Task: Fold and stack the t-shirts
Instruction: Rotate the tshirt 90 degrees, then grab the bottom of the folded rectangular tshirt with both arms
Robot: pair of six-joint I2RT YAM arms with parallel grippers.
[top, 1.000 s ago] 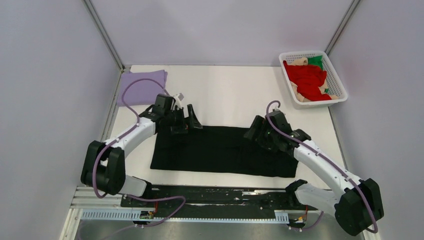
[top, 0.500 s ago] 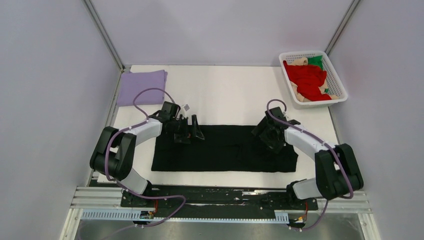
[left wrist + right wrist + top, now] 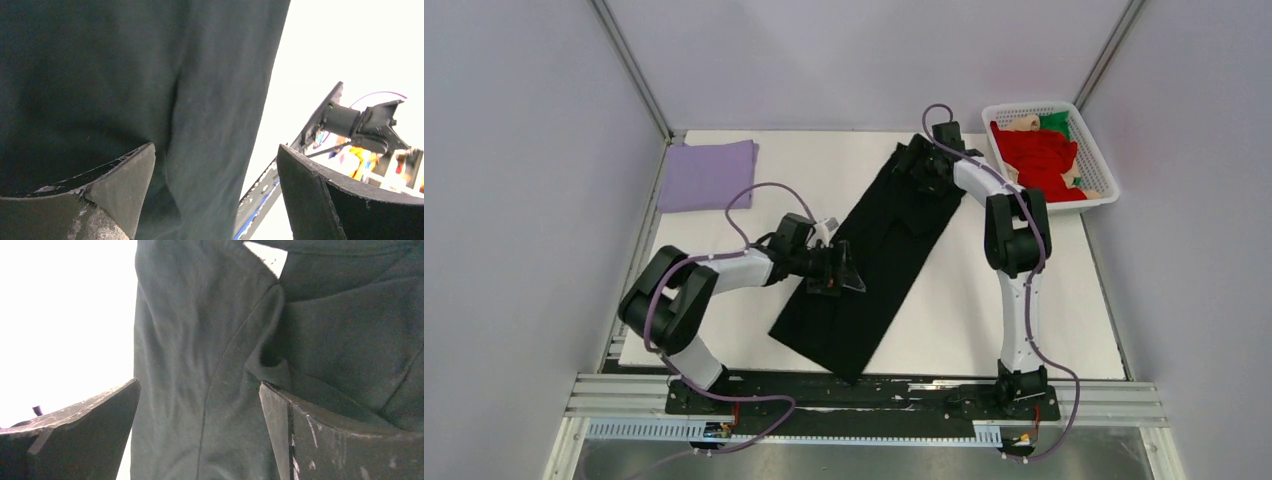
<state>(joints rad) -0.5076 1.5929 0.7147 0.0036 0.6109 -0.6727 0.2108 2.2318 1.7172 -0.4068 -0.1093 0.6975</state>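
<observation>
Left pincer (image 3: pixel 215 150) gaping over black t-shirt (image 3: pixel 882 250); right pincer (image 3: pixel 199 384) gaping too, cloth contact unclear

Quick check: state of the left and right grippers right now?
Left gripper: open, jaws spread over the black t-shirt, gripping nothing.
Right gripper: open, also over the black t-shirt.

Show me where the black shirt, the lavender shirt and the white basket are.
black shirt (image 3: pixel 879 262), top view, middle of the cloth.
lavender shirt (image 3: pixel 707 175), top view, its centre.
white basket (image 3: pixel 1026 105), top view, far rim.
</observation>
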